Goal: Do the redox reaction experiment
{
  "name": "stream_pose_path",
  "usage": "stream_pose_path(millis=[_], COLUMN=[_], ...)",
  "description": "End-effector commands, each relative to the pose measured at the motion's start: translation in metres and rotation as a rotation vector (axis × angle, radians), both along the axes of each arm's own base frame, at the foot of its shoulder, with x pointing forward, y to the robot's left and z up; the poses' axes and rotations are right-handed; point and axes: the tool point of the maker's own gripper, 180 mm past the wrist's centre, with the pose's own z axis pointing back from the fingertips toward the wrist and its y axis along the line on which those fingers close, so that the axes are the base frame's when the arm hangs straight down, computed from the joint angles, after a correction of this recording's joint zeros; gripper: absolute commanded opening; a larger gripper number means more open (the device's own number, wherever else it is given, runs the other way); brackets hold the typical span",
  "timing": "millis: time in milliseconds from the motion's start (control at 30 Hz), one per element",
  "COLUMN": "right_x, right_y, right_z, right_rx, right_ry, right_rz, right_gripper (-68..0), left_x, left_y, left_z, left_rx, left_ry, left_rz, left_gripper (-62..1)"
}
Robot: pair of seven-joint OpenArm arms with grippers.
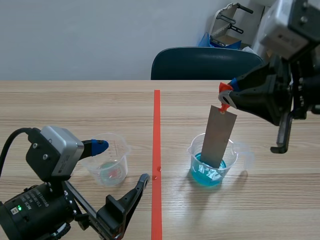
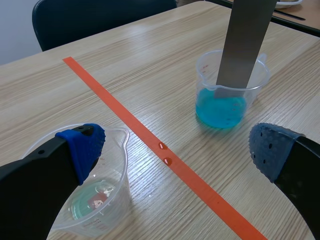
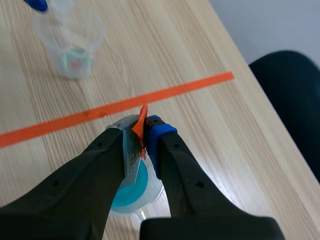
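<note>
Right gripper [image 1: 226, 97] raised, clamped on orange-tagged top of metal strip [image 1: 219, 137]. Strip tilted, lower end dipped in blue liquid inside beaker [image 1: 235, 162], on right arm's side of tape line [image 1: 156, 125]. Left gripper [image 2: 175, 150] low, fingers wide apart, gripping nothing; one blue pad [image 2: 82, 145] over rim of small clear cup [image 2: 107, 195] holding a little greenish liquid. Two droplets [image 2: 164, 153] on tape between cup and beaker. Dark chair [image 1: 205, 62] behind table's far edge.

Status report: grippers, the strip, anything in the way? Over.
Right gripper shut on metal strip, lower end in blue-liquid beaker. Left gripper open, one pad by near-empty beaker rim. Between beakers only tape line, two droplets.
</note>
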Motion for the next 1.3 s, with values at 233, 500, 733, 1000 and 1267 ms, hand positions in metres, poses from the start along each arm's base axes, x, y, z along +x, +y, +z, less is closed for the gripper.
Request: stream_pose_path(millis=[233,500,733,1000,1267], right_x=[0.007,0.007,0.006,0.007,0.007], right_y=[-0.007,-0.009,-0.009,-0.009,-0.009], right_z=[-0.025,-0.028,-0.028,-0.028,-0.028], right_rx=[-0.013,-0.026,-0.026,-0.026,-0.025], right_ry=[-0.070,-0.091,-0.092,-0.093,-0.093], right_rz=[0.029,0.043,0.044,0.044,0.044], right_gripper=[-66.7,-66.7,-66.7,-66.7,-66.7], left_x=[0.001,0.001,0.001,0.001,0.001], left_y=[-0.005,-0.006,-0.006,-0.006,-0.006], left_z=[0.009,0.009,0.009,0.009,0.009], left_rx=[-0.029,-0.034,-0.034,-0.034,-0.034], left_ry=[-0.021,-0.021,-0.021,-0.021,-0.021], left_rz=[-0.004,-0.002,-0.002,-0.002,-0.002], left_gripper=[1.1,1.1,1.1,1.1,1.1])
